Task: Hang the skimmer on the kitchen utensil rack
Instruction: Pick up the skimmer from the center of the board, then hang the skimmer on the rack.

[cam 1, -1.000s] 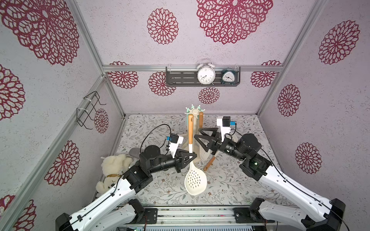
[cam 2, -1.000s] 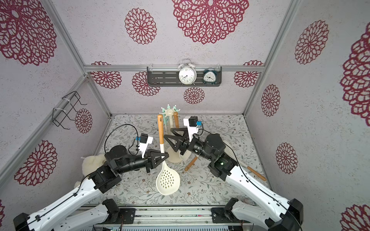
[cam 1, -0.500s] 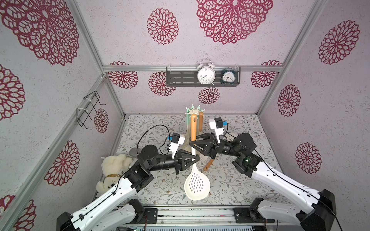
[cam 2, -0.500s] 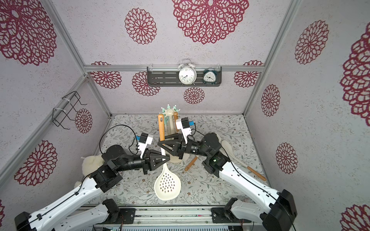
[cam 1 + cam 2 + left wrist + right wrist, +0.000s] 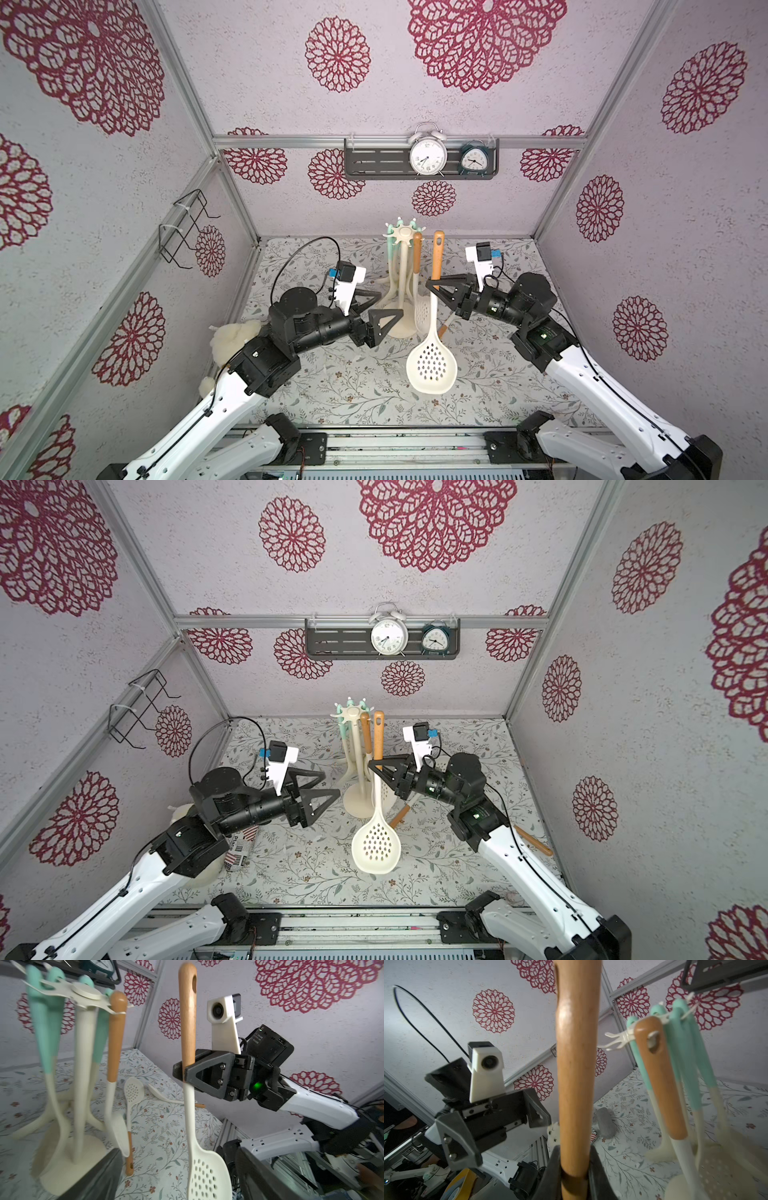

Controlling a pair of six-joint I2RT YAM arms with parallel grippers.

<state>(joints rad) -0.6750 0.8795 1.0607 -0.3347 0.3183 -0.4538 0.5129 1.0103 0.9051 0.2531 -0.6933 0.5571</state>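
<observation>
In both top views the right fingers [image 5: 451, 291] [image 5: 392, 761] are clamped on the skimmer [image 5: 433, 324] [image 5: 377, 804] where its wooden handle meets the cream stem. They hold it upright above the worktop [image 5: 332, 386], just right of the kitchen utensil rack [image 5: 403, 266] [image 5: 357, 750], while the left fingers [image 5: 384, 311] [image 5: 320, 791] stand wide apart and empty, left of the rack. In the left wrist view the skimmer [image 5: 188, 1022] stands beside the rack [image 5: 83, 1053], on no hook, pinched by the right fingers [image 5: 209, 1057]. In the right wrist view its handle [image 5: 577, 1064] rises between the closed fingers, with the left fingers [image 5: 460, 1142] spread beyond.

Wooden-handled skimmer [image 5: 433, 320], matt cream plastic rack [image 5: 403, 270]
</observation>
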